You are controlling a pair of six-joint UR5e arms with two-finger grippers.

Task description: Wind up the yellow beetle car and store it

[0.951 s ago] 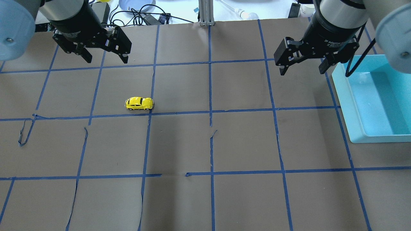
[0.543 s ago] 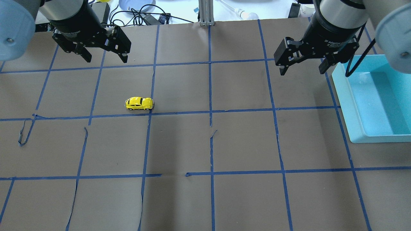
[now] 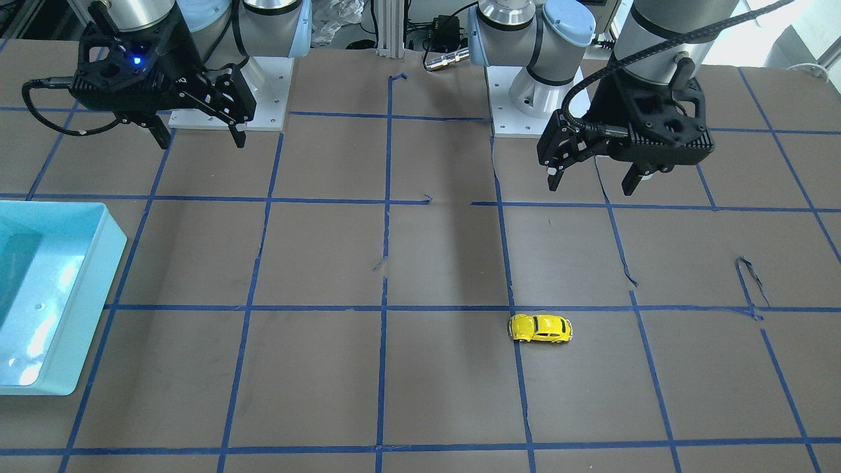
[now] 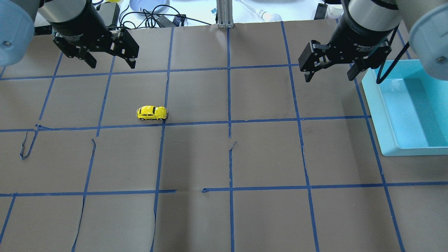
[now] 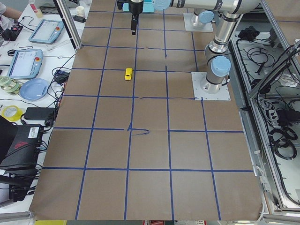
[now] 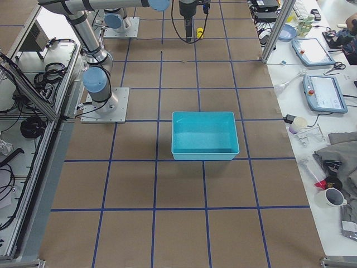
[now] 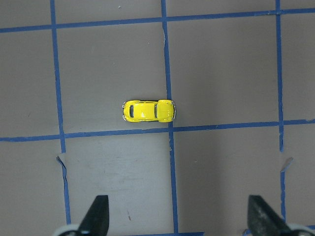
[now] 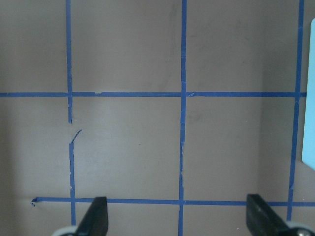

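Observation:
The yellow beetle car (image 4: 152, 113) stands on its wheels on the brown paper, left of centre, just above a blue tape line. It also shows in the front view (image 3: 540, 328), the left side view (image 5: 128, 74) and the left wrist view (image 7: 148, 111). My left gripper (image 4: 112, 65) is open and empty, held high above the table; in the front view (image 3: 591, 188) it is nearer the robot than the car. My right gripper (image 4: 329, 78) is open and empty, held high beside the bin; it also shows in the front view (image 3: 202, 142).
A light blue bin (image 4: 376, 112) sits at the table's right side, with nothing visible inside, also in the right side view (image 6: 203, 114). Cables and a plate (image 4: 147, 5) lie beyond the far edge. Blue tape grid lines are torn in places (image 4: 26, 147).
My left gripper has shifted slightly left in the overhead view. The car, the bin and the right gripper have not moved.

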